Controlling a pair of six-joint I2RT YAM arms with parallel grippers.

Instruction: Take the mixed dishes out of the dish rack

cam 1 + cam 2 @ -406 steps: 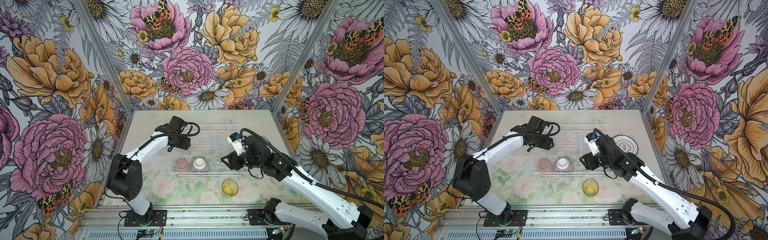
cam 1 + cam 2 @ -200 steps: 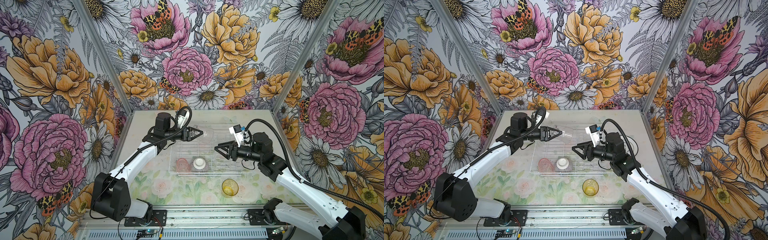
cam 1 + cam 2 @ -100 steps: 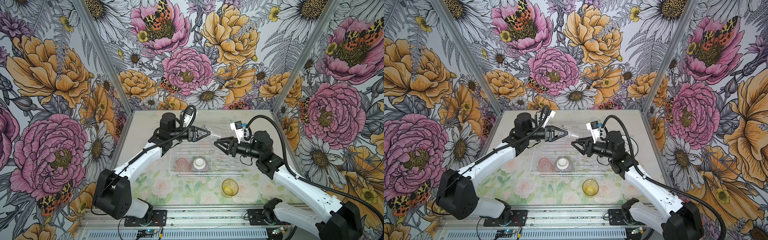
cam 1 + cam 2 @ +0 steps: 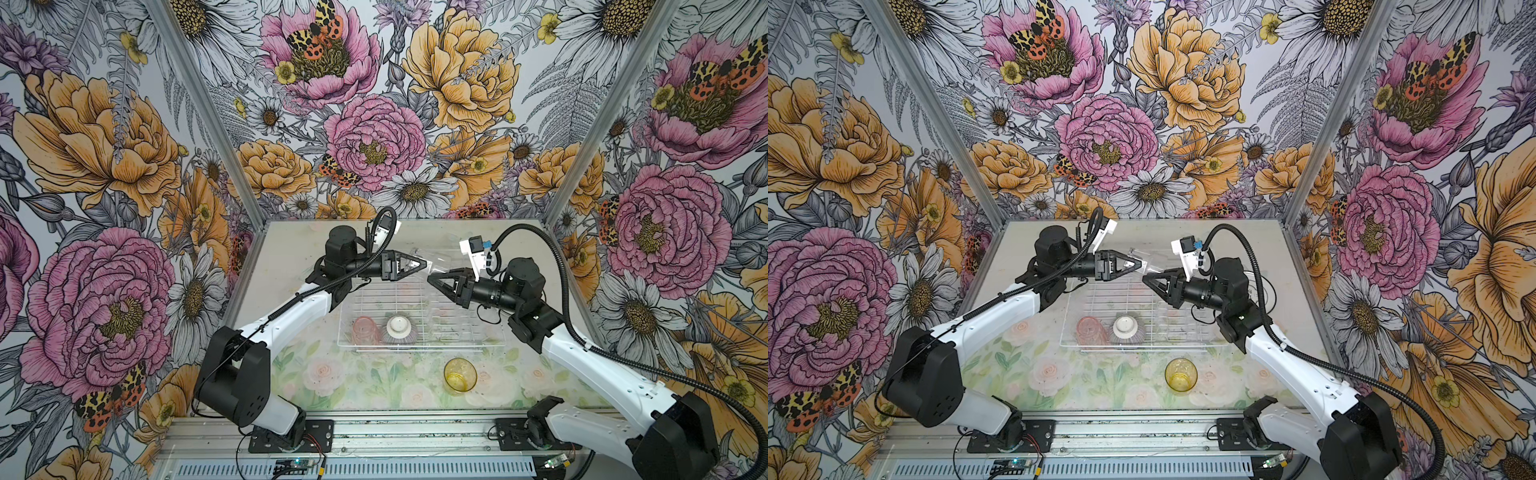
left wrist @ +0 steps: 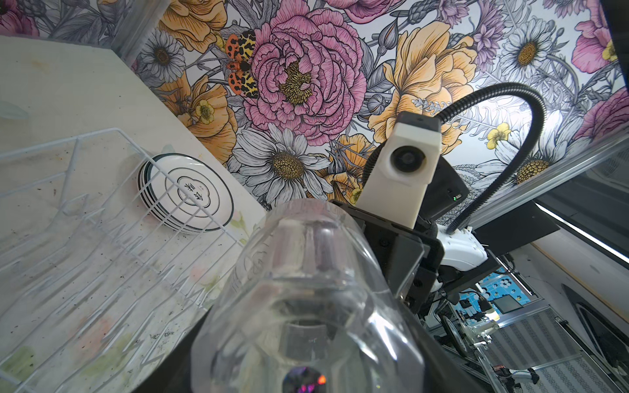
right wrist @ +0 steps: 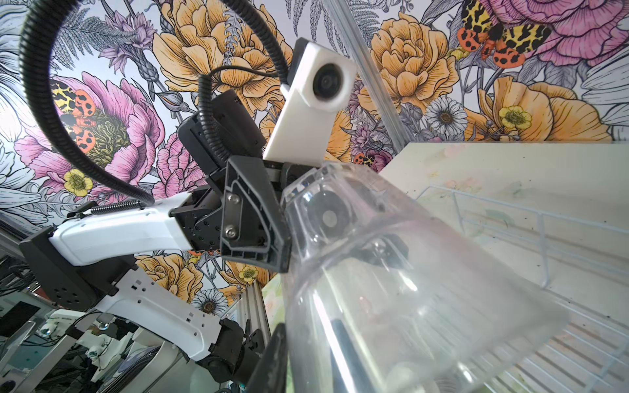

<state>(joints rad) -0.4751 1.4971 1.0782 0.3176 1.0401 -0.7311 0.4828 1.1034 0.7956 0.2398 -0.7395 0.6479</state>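
the left claw [image 4: 422, 263] and right claw [image 4: 432, 277] both pinch one clear tumbler [image 4: 439, 261]. below them, one dish rack [image 4: 457, 329] holds one pink tumbler [image 4: 364, 329] and one bowl [image 4: 400, 330].

Three see-through tumblers: one clear tumbler [image 4: 438, 262], one pink tumbler [image 4: 365, 329], one amber tumbler [image 4: 459, 375]. One striped bowl [image 4: 400, 329]. One white wire dish rack [image 4: 457, 316]. One stack of dark-rimmed plates [image 5: 190, 194], individual count unclear.

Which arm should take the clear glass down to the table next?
Probably right: the right claw is at the rim of the clear tumbler, and the amber tumbler stands on the table near that arm. The left claw holds its base above the dish rack.
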